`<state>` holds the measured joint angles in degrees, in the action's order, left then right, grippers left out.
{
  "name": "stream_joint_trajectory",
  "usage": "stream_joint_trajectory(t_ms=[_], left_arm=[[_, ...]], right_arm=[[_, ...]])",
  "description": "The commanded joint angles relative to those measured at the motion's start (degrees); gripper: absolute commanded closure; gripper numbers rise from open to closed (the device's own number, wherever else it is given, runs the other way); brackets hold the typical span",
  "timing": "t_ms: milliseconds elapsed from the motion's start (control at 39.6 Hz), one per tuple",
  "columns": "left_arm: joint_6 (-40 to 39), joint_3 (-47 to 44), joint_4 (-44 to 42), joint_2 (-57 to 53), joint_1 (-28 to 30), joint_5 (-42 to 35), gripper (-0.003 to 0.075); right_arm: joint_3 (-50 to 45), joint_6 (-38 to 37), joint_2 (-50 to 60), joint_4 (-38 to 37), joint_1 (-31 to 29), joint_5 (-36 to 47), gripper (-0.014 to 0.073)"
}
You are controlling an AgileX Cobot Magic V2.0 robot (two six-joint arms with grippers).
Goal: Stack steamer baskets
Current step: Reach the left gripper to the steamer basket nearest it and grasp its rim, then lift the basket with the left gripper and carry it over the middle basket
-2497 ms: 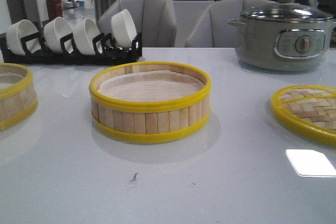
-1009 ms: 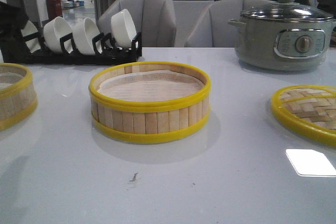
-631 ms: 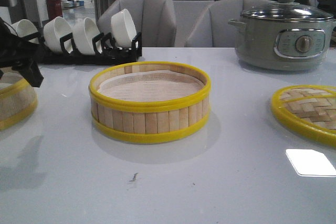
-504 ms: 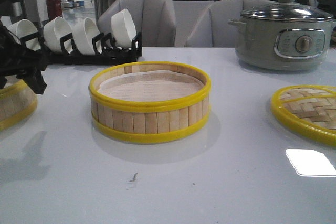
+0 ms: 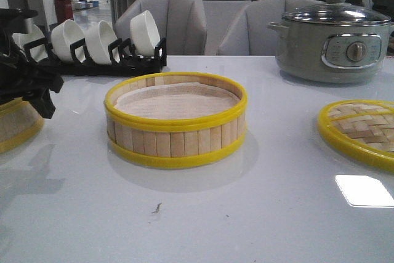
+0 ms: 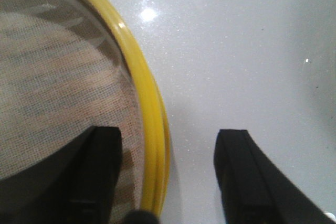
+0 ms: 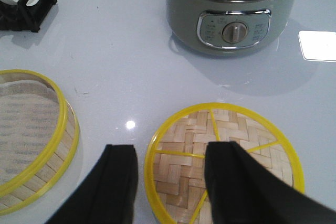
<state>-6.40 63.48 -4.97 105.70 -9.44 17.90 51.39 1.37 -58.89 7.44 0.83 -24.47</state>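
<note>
Baskets are two: one steamer basket sits mid-frame on the desk in the front view, the second basket is at the far left edge, partly cut off. Left gripper is right over that left-edge basket's right-hand rim; left wrist view shows its fingers spread wide and straddling the yellow rim, one finger over the pale liner inside, the other outside over bare desk. Nothing gripped yet; can't tell from these views if the inner finger is touching the liner. Key relation: the wall runs between the two fingers, roughly along the gap, so a straight close should pinch the wall, by my read. Target basket lies to the right of the left gripper in the front frame, apart from it, open top up, nothing on it. Right gripper is parted too and holding nothing, hanging over the left edge of the woven lid, with the centre basket's rim at the left edge of its wrist view. Left arm is clearly the one placed for the pick; right arm looks idle. Grey pot upper right and bowl rack upper left are both back of the work area, off the likely carry path. Stacking not started.
</note>
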Motion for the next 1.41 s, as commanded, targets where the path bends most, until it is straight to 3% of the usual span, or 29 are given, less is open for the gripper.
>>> stream_joint_trajectory(t_ms=[0,151,277,504,782,1387], left_arm=[[-0.69,1.88,0.25,-2.68,0.4,-2.58,0.0433],[-0.69,1.91,0.12,-2.68,0.4,-3.09,0.0643],[-0.69,4.23,0.12,-2.79,0.16,-1.64,0.0629],[-0.69,15.59,0.12,-4.04,-1.15,7.93,0.0629],[-0.69,32.01,0.03,-4.16,-9.04,19.57,0.0634],[-0.69,35.92,-0.15,1.6,-34.28,17.8,0.0634]], right_arm=[[2.08,0.2,0.76,-0.16,0.04,4.82,0.0181],[2.08,0.2,0.76,-0.16,0.04,4.82,0.0181],[2.08,0.2,0.76,-0.16,0.04,4.82,0.0181],[2.08,0.2,0.76,-0.16,0.04,4.82,0.0181],[2.08,0.2,0.76,-0.16,0.04,5.0,0.0181],[2.08,0.2,0.76,-0.16,0.04,5.68,0.0181]])
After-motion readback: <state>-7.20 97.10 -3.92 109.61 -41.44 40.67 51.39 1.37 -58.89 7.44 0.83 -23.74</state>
